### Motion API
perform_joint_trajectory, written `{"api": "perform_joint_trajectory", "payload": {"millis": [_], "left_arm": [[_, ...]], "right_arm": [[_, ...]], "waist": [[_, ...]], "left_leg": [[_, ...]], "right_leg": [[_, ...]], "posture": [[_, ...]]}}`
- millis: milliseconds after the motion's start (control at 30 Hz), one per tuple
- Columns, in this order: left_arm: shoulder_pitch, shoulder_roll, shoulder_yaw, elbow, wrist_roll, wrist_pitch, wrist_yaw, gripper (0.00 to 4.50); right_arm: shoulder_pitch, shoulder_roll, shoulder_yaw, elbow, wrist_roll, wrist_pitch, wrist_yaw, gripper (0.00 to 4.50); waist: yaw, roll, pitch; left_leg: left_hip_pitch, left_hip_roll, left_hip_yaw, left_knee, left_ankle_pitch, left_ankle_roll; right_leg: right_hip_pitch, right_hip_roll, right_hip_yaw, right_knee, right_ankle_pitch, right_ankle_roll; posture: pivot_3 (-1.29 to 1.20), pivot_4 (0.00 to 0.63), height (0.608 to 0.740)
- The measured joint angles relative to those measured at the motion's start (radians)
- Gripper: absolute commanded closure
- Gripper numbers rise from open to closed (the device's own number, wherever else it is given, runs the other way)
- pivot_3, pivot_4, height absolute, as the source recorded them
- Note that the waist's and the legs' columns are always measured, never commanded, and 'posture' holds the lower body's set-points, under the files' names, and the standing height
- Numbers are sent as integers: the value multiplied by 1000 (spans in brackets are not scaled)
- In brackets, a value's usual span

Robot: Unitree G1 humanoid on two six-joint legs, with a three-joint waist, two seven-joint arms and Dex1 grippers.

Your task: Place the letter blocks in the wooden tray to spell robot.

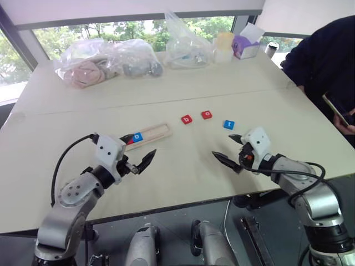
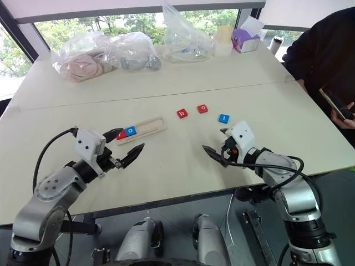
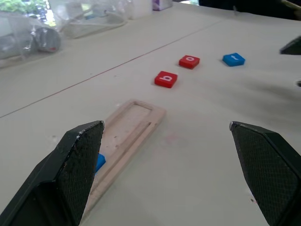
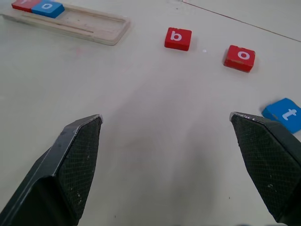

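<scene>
The wooden tray (image 1: 148, 134) is seen left of centre in the head views, lying at a slant on the pale table (image 1: 183, 166). Two letter blocks are seated at its lower-left end: a red block (image 4: 22, 4), partly hidden in the head views, and beside it a blue "o" block (image 1: 137, 136). The rest of the tray is bare wood. To the right of the tray, three blocks are laid loose on the table in a rough row: a red "b" block (image 1: 186, 118), a red "o" block (image 1: 206, 114) and a blue "t" block (image 1: 228, 124).

The left end effector (image 1: 138, 157) is held just below the filled end of the tray, its two black fingers spread wide with nothing between them. The right end effector (image 1: 230, 148) is placed right of centre, likewise spread wide and gripping nothing; the blue "t" block lies just above its upper finger, apart from it, and the two red loose blocks sit further up and to the left.

At the far edge of the table, clear plastic bags (image 1: 105, 58) of soft items, a pale cup (image 1: 224, 45) and a purple box (image 1: 246, 45) are set before windows with green trees behind. A person in dark clothing (image 1: 324, 61) is seen at the upper right, holding a phone (image 1: 336, 110).
</scene>
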Motion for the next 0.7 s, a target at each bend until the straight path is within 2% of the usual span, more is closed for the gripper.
{"api": "perform_joint_trajectory", "payload": {"millis": [100,200,333,500,700], "left_arm": [[-94,139,39,121,-38,1,-123,0],[-154,224,71,218,-59,-6,-225,0],[-339,347,12,565,-30,-126,-499,0],[-560,339,-114,1006,96,-354,-703,0],[-735,278,-210,1379,223,-567,-834,0]], "right_arm": [[-2,-2,20,0,-1,0,12,26],[-2,-2,27,0,-1,0,15,26],[-21,0,35,2,-1,-2,14,26],[-15,7,47,-15,3,4,8,26],[18,18,53,-100,22,34,-6,26]], "waist": [[-1,0,0],[-3,0,0],[0,0,0],[2,0,0],[1,-1,0]], "left_leg": [[0,0,0,0,-1,-2],[0,0,1,0,-1,-2],[0,-2,2,-1,-1,-2],[-1,-6,2,-1,0,1],[-4,-7,2,-1,0,2]], "right_leg": [[0,1,0,0,0,0],[0,0,0,0,0,0],[-2,-2,-1,0,0,0],[-1,-7,-1,0,0,0],[-3,-7,-2,2,0,1]], "posture": [[0,150,725],[0,150,725],[0,150,725],[0,150,725],[0,150,725]]}}
